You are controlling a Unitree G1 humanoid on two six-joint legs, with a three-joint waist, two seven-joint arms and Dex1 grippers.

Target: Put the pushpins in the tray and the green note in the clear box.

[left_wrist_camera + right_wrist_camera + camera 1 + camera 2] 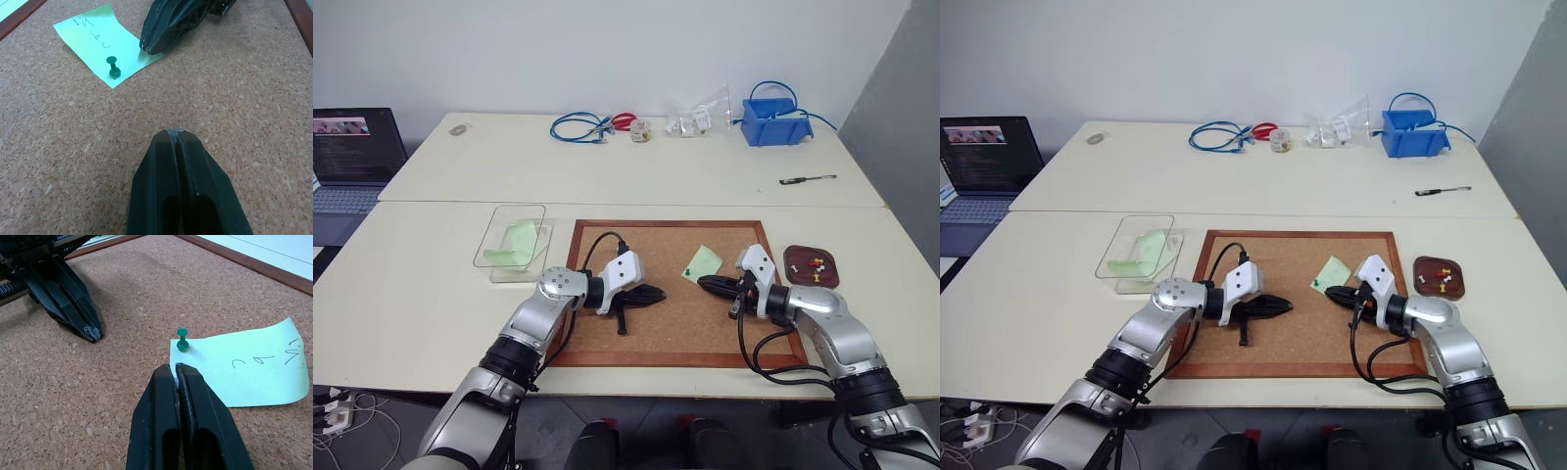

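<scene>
Both sets of fingers clenched. Left gripper (177, 134) grasps nothing, tip just over bare cork. Right gripper (176, 368) is pinched on the near corner edge of the green note (247, 367).

Green note: pale green square, thin, handwritten marks on it, lying flat on the cork board (671, 343) at roughly 1 o'clock from board centre. A dark green pushpin (182, 340) stands upright through the note near that corner, just beside the right fingertips.

Tray (798, 266): dark brown oval dish, at 3 o'clock off the board's right edge, holding red and pale pins. Clear box (497, 227) at 10 o'clock off the board's left edge, more green paper inside.

Surface: cream tables pushed together. Far side at 12 o'clock: blue cable (579, 126), clear bag (703, 113), blue bin (773, 123). Laptop (350, 162) at 9–10 o'clock. White wall behind.
</scene>
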